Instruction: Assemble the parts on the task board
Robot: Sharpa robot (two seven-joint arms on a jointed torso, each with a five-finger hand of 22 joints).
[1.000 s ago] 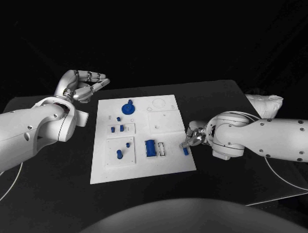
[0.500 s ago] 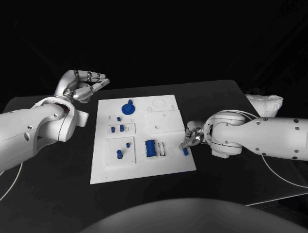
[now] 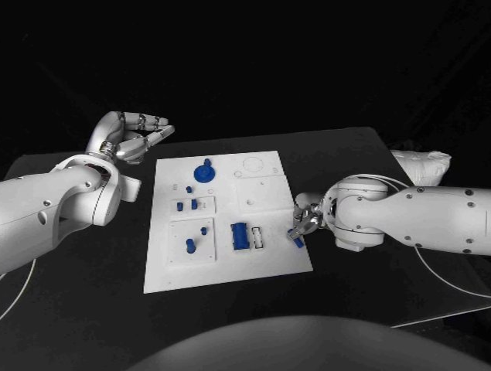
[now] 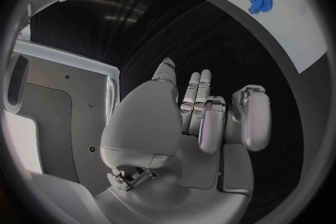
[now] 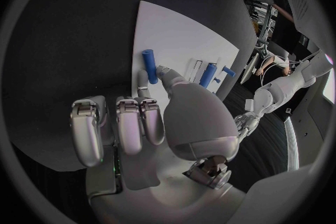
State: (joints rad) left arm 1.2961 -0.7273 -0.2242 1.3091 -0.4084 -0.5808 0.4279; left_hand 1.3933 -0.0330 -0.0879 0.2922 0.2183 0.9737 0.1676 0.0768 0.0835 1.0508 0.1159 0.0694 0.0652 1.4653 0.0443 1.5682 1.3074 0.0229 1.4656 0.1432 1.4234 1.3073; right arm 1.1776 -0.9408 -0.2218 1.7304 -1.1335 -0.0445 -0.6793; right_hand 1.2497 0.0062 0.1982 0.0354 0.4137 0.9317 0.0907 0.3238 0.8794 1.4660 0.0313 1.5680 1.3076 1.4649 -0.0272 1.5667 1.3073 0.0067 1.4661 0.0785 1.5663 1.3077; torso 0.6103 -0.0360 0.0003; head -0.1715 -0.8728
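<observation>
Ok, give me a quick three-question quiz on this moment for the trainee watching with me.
1. True or false: the left hand rests on the task board.
2. Which hand has its fingers at a small blue peg on the board's edge? A) left B) right
3. Fill in: near the board's far end lies a blue ____.

Key: 1. False; it is raised off the board's far left corner, its fingers curled in, holding nothing. 2. B. 3. gear.
</observation>
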